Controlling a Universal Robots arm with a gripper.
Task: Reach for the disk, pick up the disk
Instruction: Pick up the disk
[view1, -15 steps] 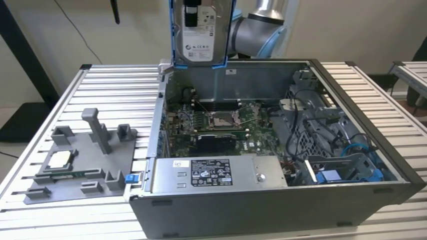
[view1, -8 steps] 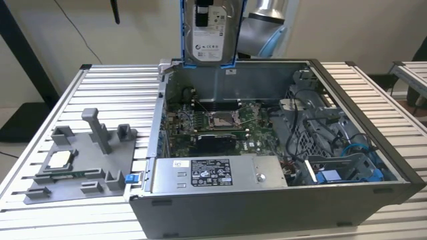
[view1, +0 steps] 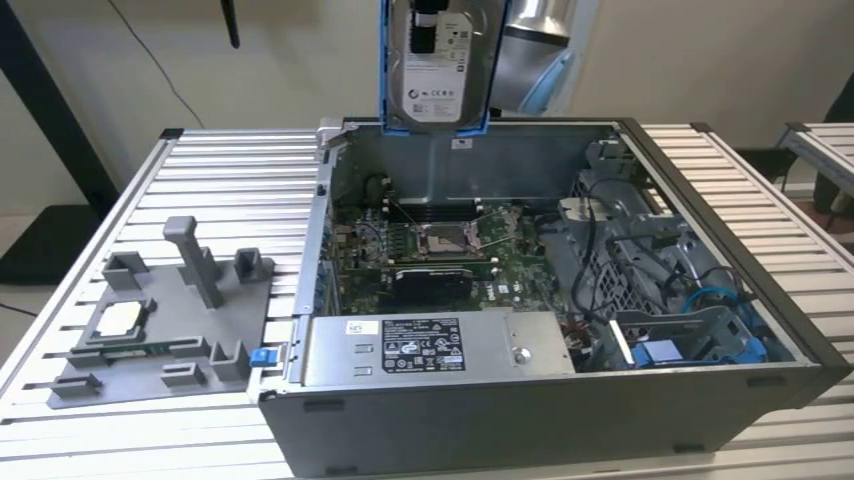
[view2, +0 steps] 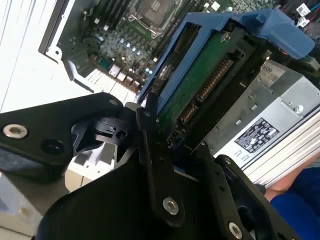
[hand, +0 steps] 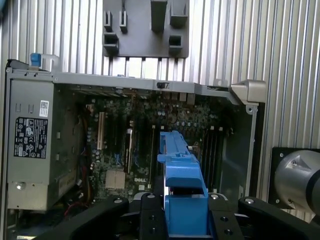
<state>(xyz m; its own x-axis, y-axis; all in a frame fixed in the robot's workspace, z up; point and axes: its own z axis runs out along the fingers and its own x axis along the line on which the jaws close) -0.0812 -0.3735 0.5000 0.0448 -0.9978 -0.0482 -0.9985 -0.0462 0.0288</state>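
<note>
End effector (view2: 172, 140) finding: black fingers (view2: 155, 165) are pinched onto the disk (view2: 200, 85) and grip it by one end. In the second wrist view its green circuit board faces the camera, with the blue bracket running along its edges. In the first wrist view I note the bracket's blue end (hand: 182, 170) standing out between the finger bodies.

Position of the disk: in the exterior view it (view1: 434, 70) hangs upright in the air, label side to the camera. It is above the far wall of the open computer case (view1: 534, 410) and touches nothing in the case. My silver arm joint (view1: 534, 35) sits just beside it, on the exterior view's right.

Below: the motherboard (view1: 441, 250) lies exposed in the case floor. The grey power supply (view1: 427, 345) lies along the near wall. A blue plastic bay (view1: 694, 345) occupies the near corner on the exterior view's right.

Surroundings: the case rests on a ribbed metal worktop (view1: 227, 170). A grey fixture tray (view1: 174, 350) lies on the worktop beside the case on the exterior view's left, with a small silver chip (view1: 118, 318) seated in it.
</note>
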